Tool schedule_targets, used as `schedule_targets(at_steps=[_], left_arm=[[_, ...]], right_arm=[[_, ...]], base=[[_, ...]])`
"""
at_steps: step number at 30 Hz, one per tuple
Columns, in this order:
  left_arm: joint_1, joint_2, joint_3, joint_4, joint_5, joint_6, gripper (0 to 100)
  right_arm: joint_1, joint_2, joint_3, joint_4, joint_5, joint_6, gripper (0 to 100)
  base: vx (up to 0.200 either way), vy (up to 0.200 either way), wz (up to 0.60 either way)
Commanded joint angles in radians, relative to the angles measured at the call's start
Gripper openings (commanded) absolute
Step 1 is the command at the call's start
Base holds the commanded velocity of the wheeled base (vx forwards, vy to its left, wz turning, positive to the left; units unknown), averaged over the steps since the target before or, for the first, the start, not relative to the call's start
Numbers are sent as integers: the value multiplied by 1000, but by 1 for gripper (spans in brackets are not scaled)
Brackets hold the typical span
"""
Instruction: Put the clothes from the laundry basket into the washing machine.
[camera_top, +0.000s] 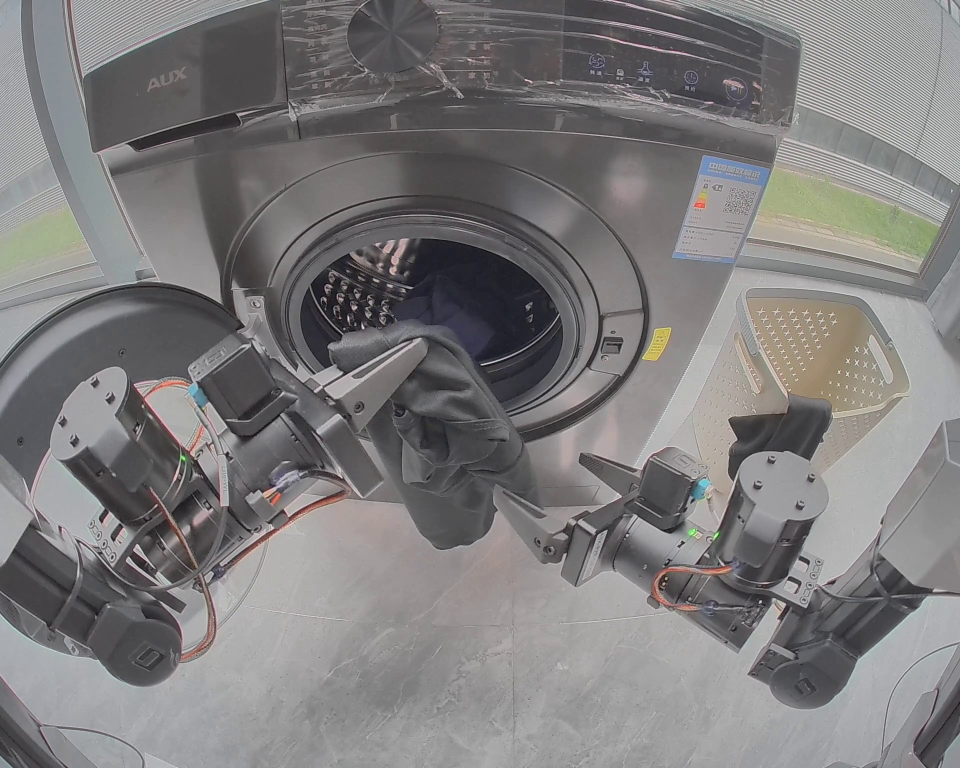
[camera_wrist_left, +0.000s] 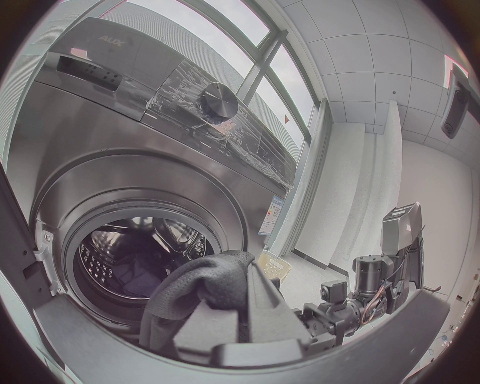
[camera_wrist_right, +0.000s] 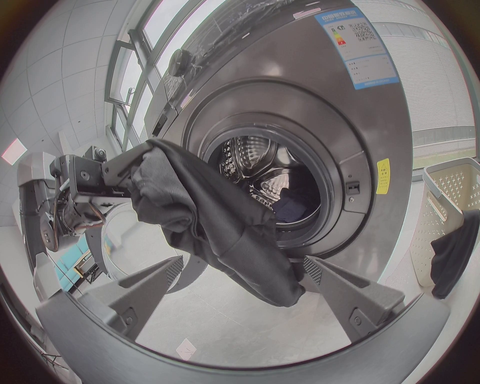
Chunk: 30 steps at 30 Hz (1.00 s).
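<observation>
The right gripper (camera_top: 565, 500) hovers low over the grey tiled floor (camera_top: 400, 640) in front of the machine. Its two fingers are spread wide and hold nothing. Just beside them hangs the lower end of a dark grey fabric garment (camera_top: 450, 430); in the right wrist view that end (camera_wrist_right: 270, 280) droops between the open fingers, and I cannot tell whether it touches one.

The left gripper (camera_top: 385, 375) is higher and on the left, with its fingers closed on the bunched upper part of the garment. It holds this at the lower rim of the drum opening, so the cloth hangs down outside the front.

Behind stands the silver-grey front-loading washing machine (camera_top: 620, 200), its round door (camera_top: 100, 340) swung open to the left. Dark blue clothes (camera_top: 480, 300) lie inside the drum.

To the right of the machine, the beige perforated plastic laundry basket (camera_top: 830, 350) stands upright on the floor. A dark cloth (camera_top: 790, 425) is draped over its near rim.
</observation>
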Motion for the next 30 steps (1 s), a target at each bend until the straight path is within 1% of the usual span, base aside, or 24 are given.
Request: schedule_targets(at_steps=[1,11,14,17,21,26,27,28,30], left_arm=[[1,1,-2,-1,0,0,0],[1,1,-19,-1,1,-2,0],[1,1,-18,-1,1,-8,0],[-3,-2,-16,-1,1,-8,0],[-7,-5,-10,-1,1,-8,0],[-7,-10,-2,-1,1,-14,0],[-7,-10,-2,-1,1,-14,0],[-4,-10,-2,-1,1,-14,0],[-3,-8,-2,-1,1,-14,0]], right_arm=[[-4,66,-17,-6,1,-1,100],[-12,152,-60,-6,2,-14,100],[-12,189,-73,-6,2,-14,100],[-10,227,-91,-6,2,-15,100],[-21,273,-159,-6,2,-27,100],[-61,313,-235,4,5,-44,100],[-61,313,-235,4,5,-44,100],[-78,322,-258,8,7,-53,100],[-91,321,-269,8,9,-63,100]], base=[[0,0,0],[0,0,0],[0,0,0],[0,0,0],[0,0,0],[0,0,0],[0,0,0],[0,0,0],[0,0,0]])
